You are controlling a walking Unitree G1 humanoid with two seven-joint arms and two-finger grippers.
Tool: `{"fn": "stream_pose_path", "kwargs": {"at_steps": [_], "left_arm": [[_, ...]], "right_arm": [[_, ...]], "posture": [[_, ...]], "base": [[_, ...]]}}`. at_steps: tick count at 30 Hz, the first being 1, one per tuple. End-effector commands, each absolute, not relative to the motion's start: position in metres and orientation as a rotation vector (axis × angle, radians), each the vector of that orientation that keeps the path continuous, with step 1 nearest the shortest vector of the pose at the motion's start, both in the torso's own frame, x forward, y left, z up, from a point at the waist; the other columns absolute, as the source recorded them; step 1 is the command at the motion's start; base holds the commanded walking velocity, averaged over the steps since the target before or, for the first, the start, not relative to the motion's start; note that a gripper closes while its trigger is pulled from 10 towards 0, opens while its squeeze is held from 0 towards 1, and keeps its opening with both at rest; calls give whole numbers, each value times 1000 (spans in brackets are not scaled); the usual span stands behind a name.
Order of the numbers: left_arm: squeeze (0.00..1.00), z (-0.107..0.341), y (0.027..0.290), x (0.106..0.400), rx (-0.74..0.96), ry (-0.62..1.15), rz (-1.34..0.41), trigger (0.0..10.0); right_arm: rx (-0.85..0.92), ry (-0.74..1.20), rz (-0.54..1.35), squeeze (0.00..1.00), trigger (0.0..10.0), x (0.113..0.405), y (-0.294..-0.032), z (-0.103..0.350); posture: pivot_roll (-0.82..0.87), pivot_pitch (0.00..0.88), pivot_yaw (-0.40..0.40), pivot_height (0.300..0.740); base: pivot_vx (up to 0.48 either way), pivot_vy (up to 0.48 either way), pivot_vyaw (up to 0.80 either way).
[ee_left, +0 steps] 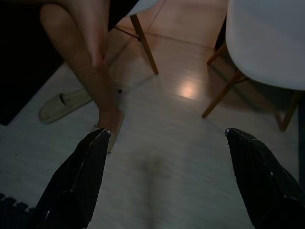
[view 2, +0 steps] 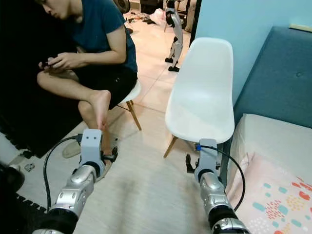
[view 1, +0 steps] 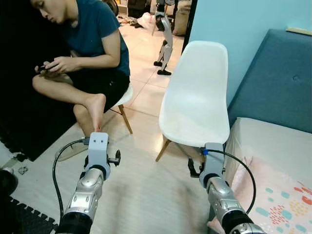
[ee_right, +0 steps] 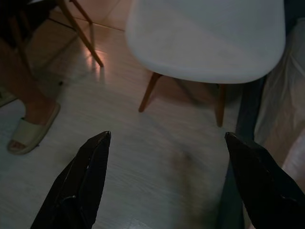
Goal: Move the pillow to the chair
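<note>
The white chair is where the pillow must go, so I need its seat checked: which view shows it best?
The left eye view: the white chair appears whole, seat bare. The right eye view is similar; both wrist views catch just the front of its seat and wooden legs.

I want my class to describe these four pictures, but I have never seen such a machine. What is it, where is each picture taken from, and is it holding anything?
This is a walking humanoid robot with two silver arms. The two wide pictures come from a stereo camera on its head, looking down and forward. The two dark pictures come from cameras on its wrists, looking along each arm's two black fingers.

Ahead stands an empty white chair on wooden legs. To the robot's left a person sits on another seat, one foot in a slipper, with a second slipper lying on the floor. To the right is a bed with a blue headboard and a patterned pink cover.

The left tool and right tool are both open over the floor, holding nothing.
</note>
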State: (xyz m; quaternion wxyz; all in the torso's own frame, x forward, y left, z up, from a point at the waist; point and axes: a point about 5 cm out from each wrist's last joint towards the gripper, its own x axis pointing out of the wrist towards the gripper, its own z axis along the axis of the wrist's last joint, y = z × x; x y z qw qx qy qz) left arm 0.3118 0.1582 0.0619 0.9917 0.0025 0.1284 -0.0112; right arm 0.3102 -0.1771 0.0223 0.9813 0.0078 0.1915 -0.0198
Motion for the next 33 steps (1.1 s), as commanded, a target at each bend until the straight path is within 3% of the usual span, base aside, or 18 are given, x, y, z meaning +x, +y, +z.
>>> {"fn": "stream_pose_path", "kwargs": {"at_steps": [1,33], "left_arm": [[0,61,159,310,-7,252,-25,10000],[0,59,158,309,-4,254,-40,10000]], "right_arm": [[12,412,-30,0,10000,307,-175,17],[23,383,-36,0,10000,307,-177,19]], "posture": [[-47,45,-33,740],[-52,44,-27,740]], "base": [[307,0,0],[304,0,0]]}}
